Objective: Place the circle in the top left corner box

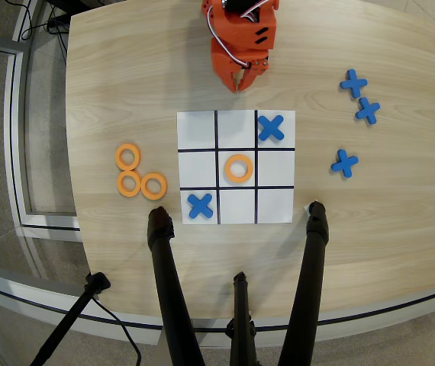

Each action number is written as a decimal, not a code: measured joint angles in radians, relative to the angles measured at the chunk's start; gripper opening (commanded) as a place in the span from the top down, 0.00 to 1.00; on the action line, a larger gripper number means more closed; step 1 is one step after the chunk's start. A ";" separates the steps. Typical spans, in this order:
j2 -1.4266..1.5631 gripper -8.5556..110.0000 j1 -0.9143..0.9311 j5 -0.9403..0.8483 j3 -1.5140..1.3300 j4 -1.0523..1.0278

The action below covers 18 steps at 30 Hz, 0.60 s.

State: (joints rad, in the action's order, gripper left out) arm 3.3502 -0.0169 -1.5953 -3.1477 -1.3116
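The white 3x3 grid point(236, 167) lies in the middle of the table in the overhead view. One orange ring point(238, 168) lies in its centre cell. Three more orange rings point(127, 156), point(129, 183), point(154, 186) lie together on the wood left of the grid. Blue crosses fill the cell nearest the arm on the right point(271, 127) and the far cell on the left point(200, 205). The cross-free corner cell farthest from the arm point(275, 206) is bare. My orange gripper point(242, 82) hangs just above the grid's top edge, shut and holding nothing.
Three loose blue crosses point(353, 82), point(367, 110), point(345, 162) lie right of the grid. Black tripod legs point(162, 244), point(315, 236) rest on the table's near edge below the grid. The table's curved edge point(72, 152) runs down the left.
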 measured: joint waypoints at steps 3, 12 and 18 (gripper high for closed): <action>-0.018 0.89 0.028 -0.017 0.011 -0.031; -0.023 0.88 0.057 -0.028 0.052 -0.044; -0.087 0.82 0.066 -0.028 0.097 -0.035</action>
State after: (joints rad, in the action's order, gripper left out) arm 3.2628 0.0491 -1.6230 -3.0511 -1.3468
